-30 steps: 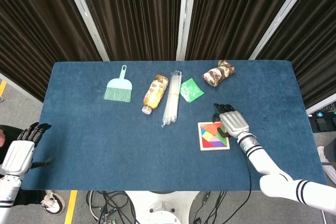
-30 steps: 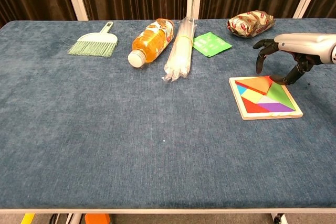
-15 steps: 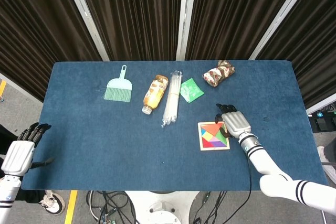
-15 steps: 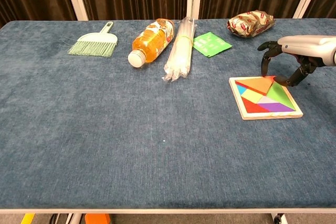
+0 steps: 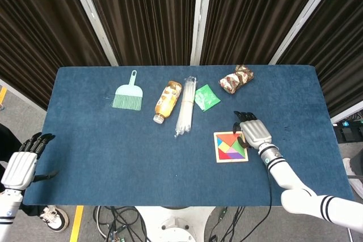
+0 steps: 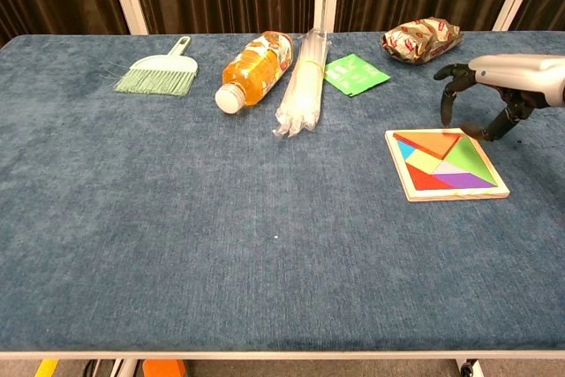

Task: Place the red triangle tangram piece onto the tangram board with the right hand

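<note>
Right hand (image 6: 494, 99) fingers (image 6: 446, 105) spread, empty, just above tangram board (image 6: 446, 165); red triangle (image 6: 430, 180) likely light, stiff, thin: pinch its edges.

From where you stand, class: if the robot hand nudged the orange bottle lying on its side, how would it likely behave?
The bottle lies on its side and looks round, so a sideways push would probably roll it. It seems full of orange liquid, so likely heavy for its size. Its smooth plastic may be slippery to grip.
</note>
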